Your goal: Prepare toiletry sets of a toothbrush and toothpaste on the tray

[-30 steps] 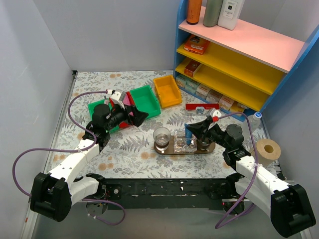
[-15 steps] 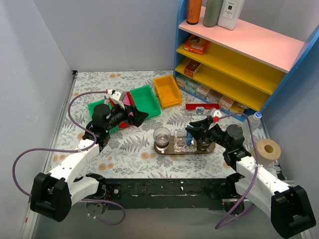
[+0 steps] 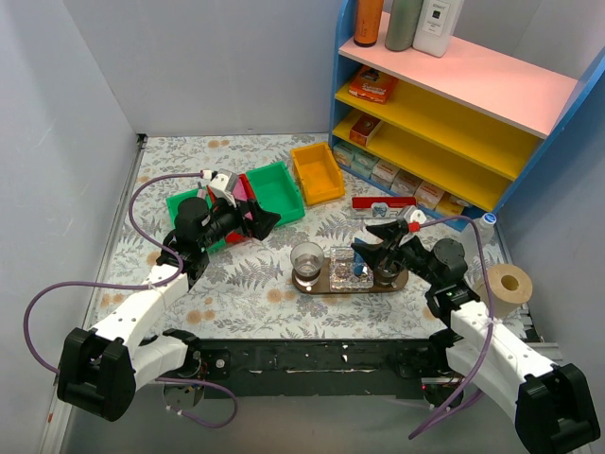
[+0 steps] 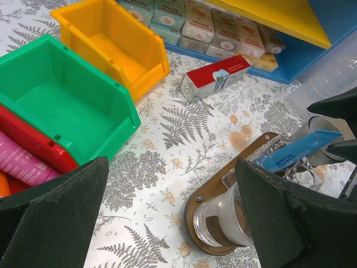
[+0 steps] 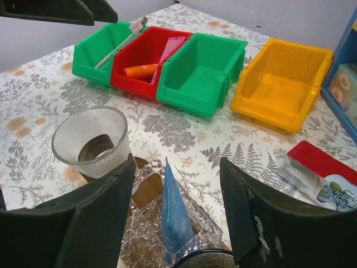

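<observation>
Placement step: the blue toothpaste stands, just released, in a glass holder on the tray between parted fingers of the right gripper; the left gripper, fully spread, must next grasp a toothbrush.

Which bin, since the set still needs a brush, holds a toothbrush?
The green bin at the row's end, farthest from the yellow bin: a toothbrush leans in it. The other green bin holds none.
</observation>
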You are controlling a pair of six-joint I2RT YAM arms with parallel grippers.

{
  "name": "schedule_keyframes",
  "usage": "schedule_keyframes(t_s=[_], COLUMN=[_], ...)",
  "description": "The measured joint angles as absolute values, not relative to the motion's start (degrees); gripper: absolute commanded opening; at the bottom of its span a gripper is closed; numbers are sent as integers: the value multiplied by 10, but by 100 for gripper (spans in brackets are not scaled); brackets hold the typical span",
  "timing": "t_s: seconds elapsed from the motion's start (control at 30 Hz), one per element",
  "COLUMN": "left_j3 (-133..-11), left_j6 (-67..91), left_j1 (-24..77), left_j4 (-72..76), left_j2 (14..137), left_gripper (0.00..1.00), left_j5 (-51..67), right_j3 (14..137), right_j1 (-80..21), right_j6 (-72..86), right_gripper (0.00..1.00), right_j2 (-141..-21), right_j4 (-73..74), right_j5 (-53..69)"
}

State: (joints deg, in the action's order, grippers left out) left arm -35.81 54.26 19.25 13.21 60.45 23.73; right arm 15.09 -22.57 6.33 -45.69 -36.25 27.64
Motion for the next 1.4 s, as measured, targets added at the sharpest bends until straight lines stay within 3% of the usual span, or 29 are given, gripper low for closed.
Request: schedule_keyframes(t_s=[0.6, 0.87, 1.4], left_j3=[-370, -399, -544], left_j6=[549, 508, 429], left_j1=[192, 192, 192], left_j4=[84, 44, -112], left_j2=[619, 653, 823], left_gripper=[98, 77, 63], left_j5=[159, 104, -45], right_j3=[178, 204, 344], right_j1=[-224, -219, -218], right_j6=[80, 71, 15], right_gripper=[83, 83, 81], right_j2=[-406, -364, -268], right_j4=[-341, -277, -19], right_j5=[221, 192, 90])
